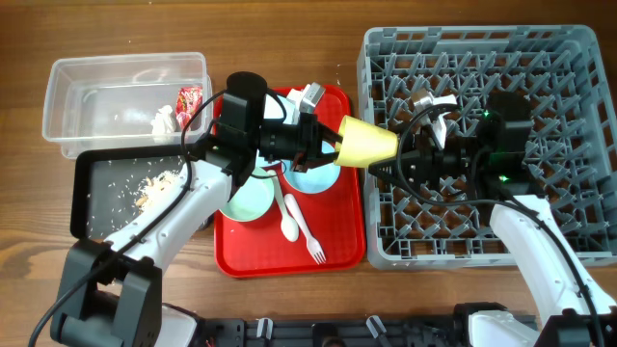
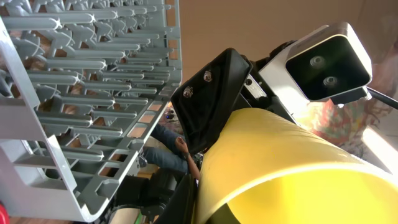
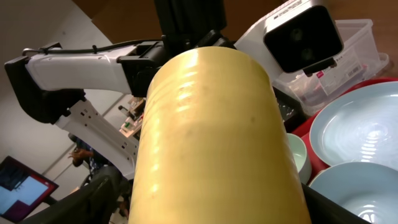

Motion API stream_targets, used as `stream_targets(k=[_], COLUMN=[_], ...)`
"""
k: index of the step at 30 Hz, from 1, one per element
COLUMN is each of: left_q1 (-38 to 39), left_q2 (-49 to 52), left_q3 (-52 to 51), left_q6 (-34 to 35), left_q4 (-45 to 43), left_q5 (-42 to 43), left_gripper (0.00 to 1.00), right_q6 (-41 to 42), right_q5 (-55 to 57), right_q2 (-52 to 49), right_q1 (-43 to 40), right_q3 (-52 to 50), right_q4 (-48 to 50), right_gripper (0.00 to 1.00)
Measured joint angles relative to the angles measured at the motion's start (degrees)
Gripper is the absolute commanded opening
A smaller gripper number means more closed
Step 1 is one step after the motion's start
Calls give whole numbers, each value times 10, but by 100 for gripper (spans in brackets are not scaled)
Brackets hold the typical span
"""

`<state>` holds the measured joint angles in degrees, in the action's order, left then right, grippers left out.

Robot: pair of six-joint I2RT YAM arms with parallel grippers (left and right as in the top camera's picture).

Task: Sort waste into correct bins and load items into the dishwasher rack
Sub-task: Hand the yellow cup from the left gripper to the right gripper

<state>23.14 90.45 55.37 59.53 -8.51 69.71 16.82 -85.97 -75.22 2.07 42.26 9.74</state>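
Small yellow plastic cup point(image 1: 366, 142) aloft, midway between table's left and right edges.
Gripped at rim by left tool point(image 1: 333, 145); right tool point(image 1: 390, 159) astride base, closure unclear. Risk of dropping if released early.

The left arm point(image 1: 159, 217) has smooth white links with bulky black cylindrical joints point(image 1: 243, 101), and thin black cables point(image 1: 196, 111) loop beside them. The right arm point(image 1: 540, 241) looks the same and shows small green lights point(image 1: 502, 178). A white boxy wrist camera point(image 2: 323, 56) has two dark lenses. A black pincer finger point(image 2: 208, 93) bears two silver screws.
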Motion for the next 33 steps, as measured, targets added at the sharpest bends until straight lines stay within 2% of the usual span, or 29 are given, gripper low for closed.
stream_targets(k=[2,7,11,14,18,20,22,26,29,30,33], left_q1=[0,1,5,6,6,8,8,8,8,9,9], left_q2=[0,0,0,0,0,0,0,0,0,0,0], left_q3=[0,0,1,1,1,2,2,2,3,3,3], left_q6=[0,2,2,2,2,2,2,2,2,2,2], left_q4=[-2,-1,-2,-2,-3,-4,-4,-3,-3,-3,-3], left_q5=[3,7,6,2,3,5,4,0,2,4,5], left_gripper=[4,4,4,4,4,4,4,4,4,4,4], right_q6=[0,3,3,5,5,7,8,10,26,31,41], right_q5=[1,3,3,1,2,5,5,5,5,7,12], right_q2=[-1,-3,-3,-3,-3,-4,-5,-5,-5,-6,-6], right_q1=[0,0,0,0,0,0,0,0,0,0,0], right_q3=[0,0,-1,-1,-1,-1,-1,-1,-2,-2,-2], right_q4=[0,2,19,26,32,38,41,64,96,98,98], right_gripper=[72,72,79,80,72,72,79,79,71,66,63])
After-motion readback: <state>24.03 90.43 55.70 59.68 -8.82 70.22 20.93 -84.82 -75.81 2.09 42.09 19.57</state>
